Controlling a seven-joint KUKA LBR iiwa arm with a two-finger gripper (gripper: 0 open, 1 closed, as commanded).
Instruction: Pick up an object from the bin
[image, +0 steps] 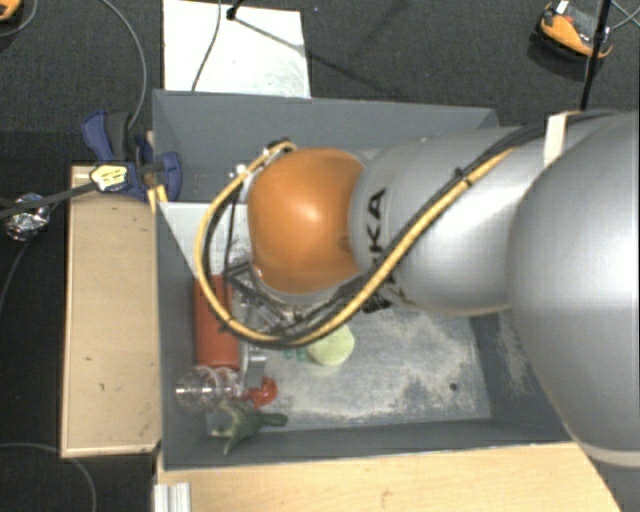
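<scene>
Small red rounded piece (263, 392), that's the one to watch: it sits on the floor of the grey metal bin (420, 400) in the near-left corner, right under the metal tip of the gripper (255, 352). The tip comes down almost onto it, but whether they touch can't be made out. Whether the gripper is open or closed can't be told either, because the wrist hides it.

Just left of the red piece lies a clear, ribbed, glassy piece (203, 386), on its side and close to the left wall. Nearer again, against the near wall, there's a dark green leaf-shaped piece (240, 424). Farther back along the left wall a rust-red cylinder (213, 325) lies lengthwise, just beside the gripper's left flank. On the right, a pale yellow-green ball (334, 348) peeks out from beneath the wrist.

Above all this sits the orange dome cover (300, 220) on the wrist, with a yellow-and-black cable (204, 250) looping round its left side and back under. The big grey arm (480, 230) stretches in from the right, across the far half of the bin.
</scene>
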